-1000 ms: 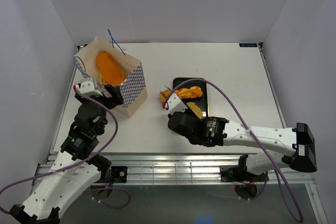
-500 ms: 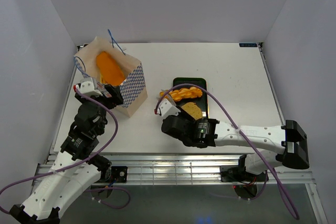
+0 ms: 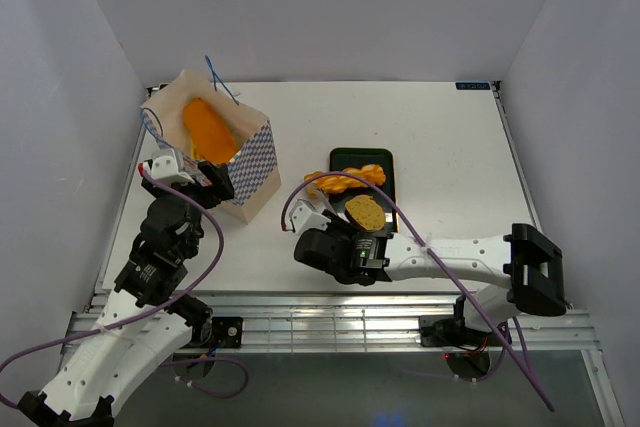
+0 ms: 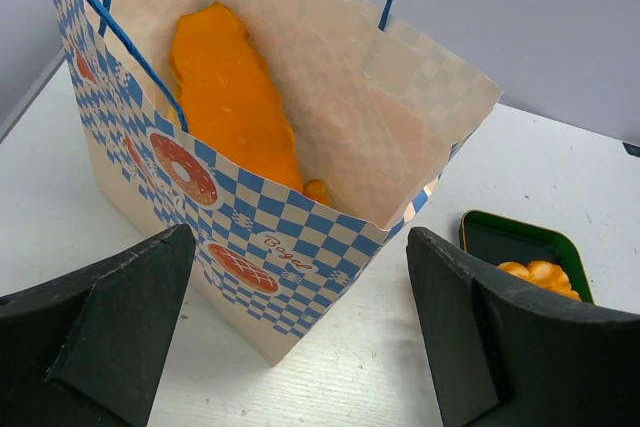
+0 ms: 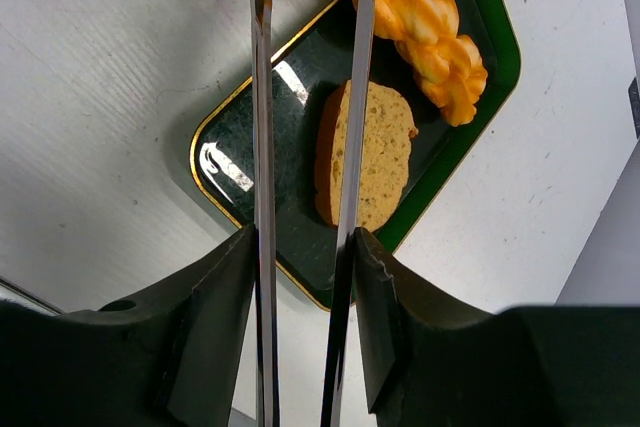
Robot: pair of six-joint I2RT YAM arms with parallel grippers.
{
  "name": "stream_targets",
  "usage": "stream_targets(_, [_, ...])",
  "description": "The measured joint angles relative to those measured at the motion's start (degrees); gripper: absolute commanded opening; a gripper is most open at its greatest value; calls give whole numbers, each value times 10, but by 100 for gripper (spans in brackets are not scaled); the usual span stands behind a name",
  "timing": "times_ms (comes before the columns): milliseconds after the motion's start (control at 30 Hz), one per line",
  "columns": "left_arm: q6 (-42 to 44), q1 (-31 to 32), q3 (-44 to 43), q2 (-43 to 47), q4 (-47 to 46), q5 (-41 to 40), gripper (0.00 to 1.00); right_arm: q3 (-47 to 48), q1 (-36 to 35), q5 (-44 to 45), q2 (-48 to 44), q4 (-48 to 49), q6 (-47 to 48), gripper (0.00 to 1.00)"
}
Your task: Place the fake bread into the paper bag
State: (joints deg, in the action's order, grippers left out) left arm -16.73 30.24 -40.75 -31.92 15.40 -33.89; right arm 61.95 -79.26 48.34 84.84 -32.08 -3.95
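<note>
Top view: loaf [image 3: 208,129] in bag [image 3: 256,163], twist [image 3: 345,180] and slice [image 3: 366,212] wait on tray [image 3: 360,155]; right gripper [image 5: 303,247] clasps tongs [image 5: 262,147], left gripper [image 4: 300,239] gapes

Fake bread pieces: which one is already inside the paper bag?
The long orange loaf, leaning against the paper bag's inner wall. The braided twist and the round slice both lie on the black tray, outside the bag.
</note>
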Motion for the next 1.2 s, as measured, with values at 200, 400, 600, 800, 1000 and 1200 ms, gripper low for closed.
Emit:
stream_targets(200, [0,0,0,2,0,0,97,8,0,13,36,0,10,49])
stream_targets(400, [0,0,0,3,0,0,97,12,0,45,57,0,14,50])
stream_targets(600, [0,0,0,3,0,0,97,20,1,64,78,1,15,43])
stream_targets(800, [0,0,0,3,0,0,97,20,11,63,83,5,19,14])
stream_targets(1000, [0,0,0,6,0,0,97,24,16,64,80,4,24,8])
stream_targets(1200, [0,0,0,6,0,0,97,34,16,75,22,-1,23,8])
